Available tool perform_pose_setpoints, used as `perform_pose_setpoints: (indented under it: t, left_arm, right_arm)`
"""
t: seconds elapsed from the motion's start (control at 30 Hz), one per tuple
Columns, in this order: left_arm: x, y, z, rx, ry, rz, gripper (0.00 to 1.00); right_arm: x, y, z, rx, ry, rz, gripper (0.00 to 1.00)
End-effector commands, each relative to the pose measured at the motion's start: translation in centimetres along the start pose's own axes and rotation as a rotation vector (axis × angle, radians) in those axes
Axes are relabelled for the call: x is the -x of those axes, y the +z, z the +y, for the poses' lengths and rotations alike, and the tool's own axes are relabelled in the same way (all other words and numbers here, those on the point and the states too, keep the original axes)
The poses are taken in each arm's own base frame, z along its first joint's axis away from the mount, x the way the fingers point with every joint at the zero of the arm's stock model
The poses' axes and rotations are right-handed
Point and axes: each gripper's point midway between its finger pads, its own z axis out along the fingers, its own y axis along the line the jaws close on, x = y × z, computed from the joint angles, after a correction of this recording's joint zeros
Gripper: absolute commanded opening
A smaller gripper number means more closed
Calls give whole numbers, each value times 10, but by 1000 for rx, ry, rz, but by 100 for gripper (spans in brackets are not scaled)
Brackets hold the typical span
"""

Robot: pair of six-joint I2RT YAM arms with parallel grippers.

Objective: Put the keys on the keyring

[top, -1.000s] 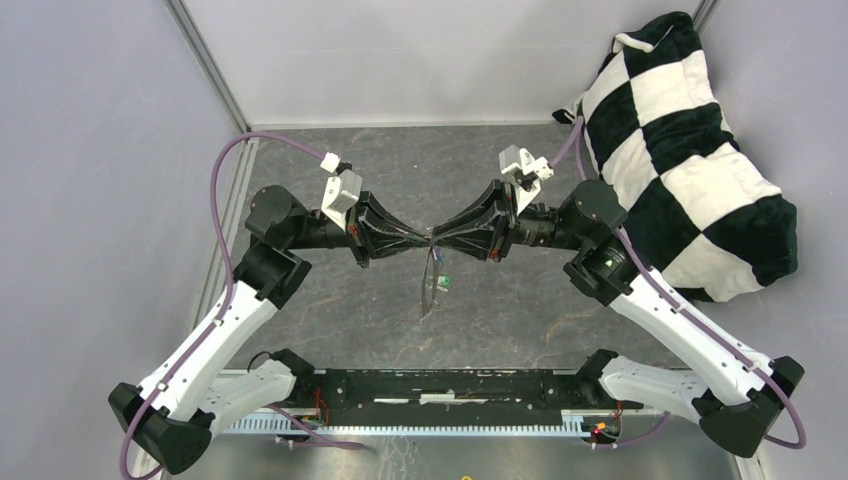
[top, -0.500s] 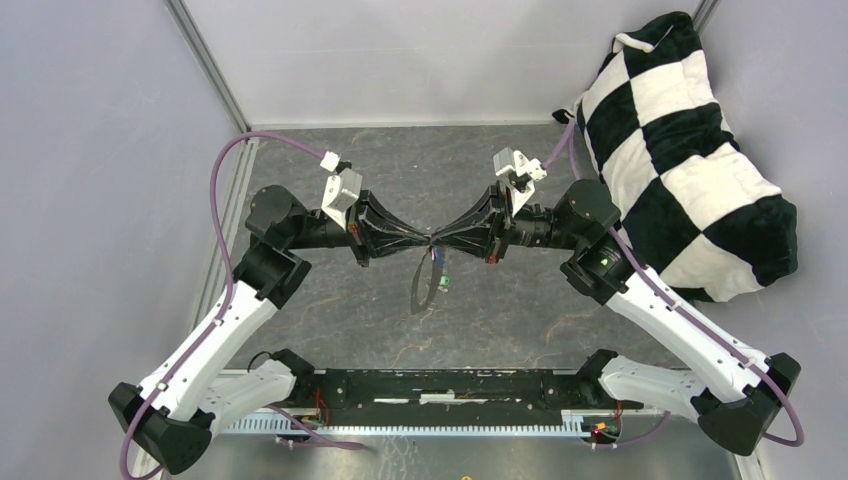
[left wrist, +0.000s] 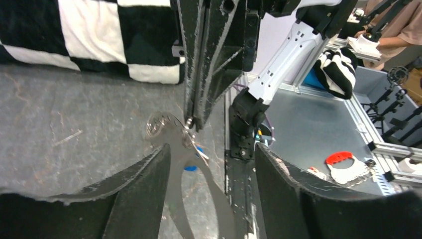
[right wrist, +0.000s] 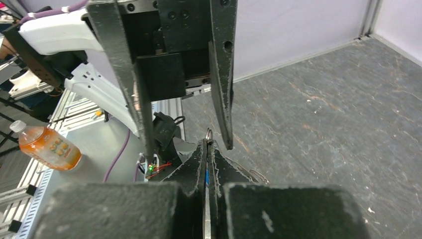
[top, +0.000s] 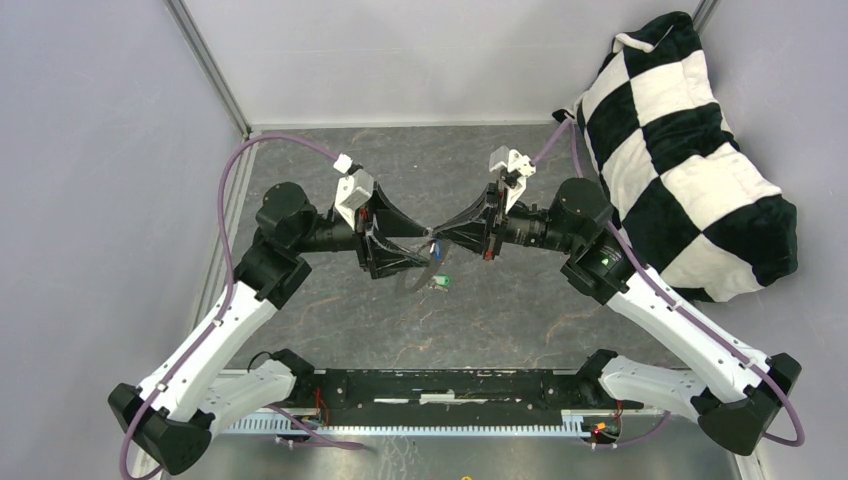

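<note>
The two grippers meet tip to tip above the middle of the table. My right gripper [top: 436, 240] [right wrist: 208, 144] is shut on the keyring's top, where a small metal ring pokes out past its fingertips. The keyring [top: 412, 278] [left wrist: 174, 199] is a grey loop hanging below those tips. Just behind the loop shows the blue key [left wrist: 191, 167]. The green key [top: 438, 283] sits beside the loop's lower part; whether it hangs or lies on the table I cannot tell. My left gripper [top: 427, 248] [left wrist: 213, 149] is open, its fingers [left wrist: 149, 194] straddling the loop without touching it.
A black-and-white checkered plush cushion [top: 690, 150] fills the far right corner. Grey walls close the left and back sides. The arms' black mounting rail [top: 430, 385] runs along the near edge. An orange bottle [right wrist: 47, 147] lies off the table beyond the left arm.
My left gripper has opened and let go of the keyring. The right gripper has just closed onto the ring's top and holds it. The loop has swung slightly left.
</note>
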Motion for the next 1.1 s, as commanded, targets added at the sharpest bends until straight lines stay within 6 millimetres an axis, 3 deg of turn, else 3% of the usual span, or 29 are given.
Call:
perform_pose_setpoints:
  t: [0.0, 0.17, 0.3, 0.43, 0.57, 0.6, 0.73, 0.93, 1.07]
  left_arm:
    - [-8, -8, -11, -2, -37, 39, 71]
    - [-46, -10, -11, -27, -100, 100, 76]
    - [-72, -10, 7, 34, -72, 177, 74]
    - [-75, -9, 31, 121, 18, 204, 59]
    - [-70, -8, 31, 93, 135, 195, 32]
    - [-69, -9, 30, 79, 200, 198, 22]
    - [-68, -15, 33, 65, 441, 227, 2]
    - [-51, -23, 58, 109, 937, 257, 2]
    - [-39, -29, 74, 144, 1381, 286, 2]
  right_arm:
    - [32, -4, 1, -42, -70, -76, 0]
    - [38, -1, 2, -36, -55, -96, 0]
    - [38, 0, 1, -32, -45, -100, 0]
    - [35, 0, 1, -33, -40, -98, 0]
    - [32, 0, -1, -36, -29, -95, 0]
    - [31, 0, -1, -35, -27, -95, 0]
    - [27, 0, -1, -35, -11, -87, 1]
    - [21, -5, 9, -2, 25, -72, 22]
    - [12, -17, 11, -39, 41, -40, 43]
